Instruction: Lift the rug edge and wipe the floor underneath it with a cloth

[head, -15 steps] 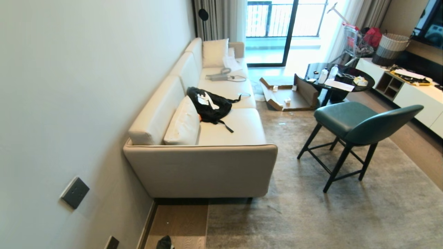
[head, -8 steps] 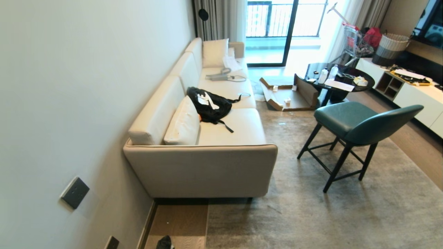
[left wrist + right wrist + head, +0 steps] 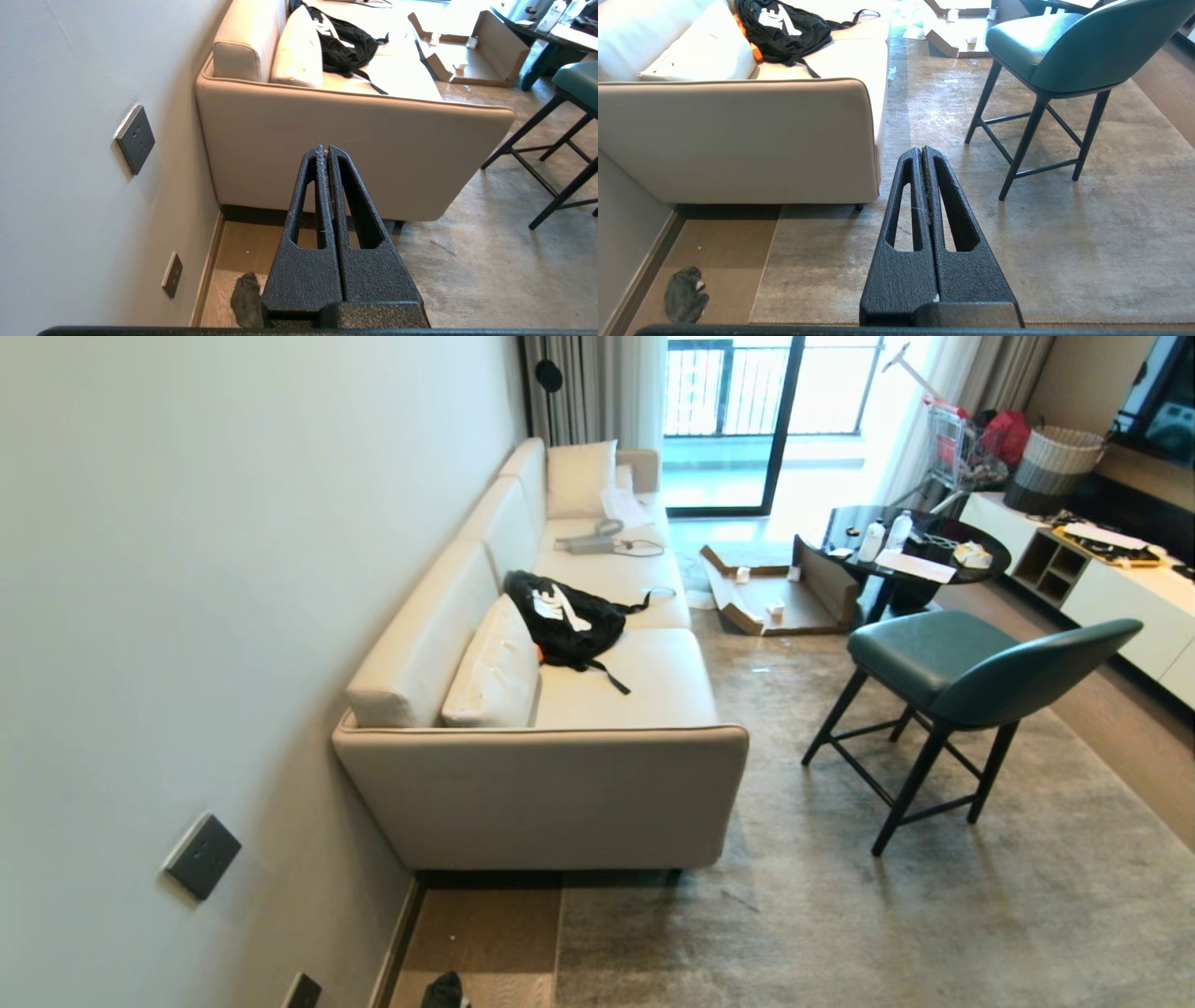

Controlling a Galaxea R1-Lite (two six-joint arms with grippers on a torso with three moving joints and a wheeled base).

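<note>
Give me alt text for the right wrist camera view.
The shut right gripper hangs over the grey-beige rug, whose rug edge lies flat. A dark cloth lies on the bare wood floor near a beige sofa and a teal chair.

The strip of bare floor (image 3: 724,252) between the wall (image 3: 233,616) and the rug edge (image 3: 767,261) was narrow, closed at its far end by the sofa (image 3: 551,793). Only the dark grey cloth (image 3: 684,294) lay on it, close to the skirting. The rug (image 3: 840,915) in front of the sofa lay open, and a tool could pass there. Further right the green chair (image 3: 971,681) stood on the rug, its black legs blocking that side. Both tools, left (image 3: 325,150) and right (image 3: 922,151), hung closed above the floor, touching nothing.
</note>
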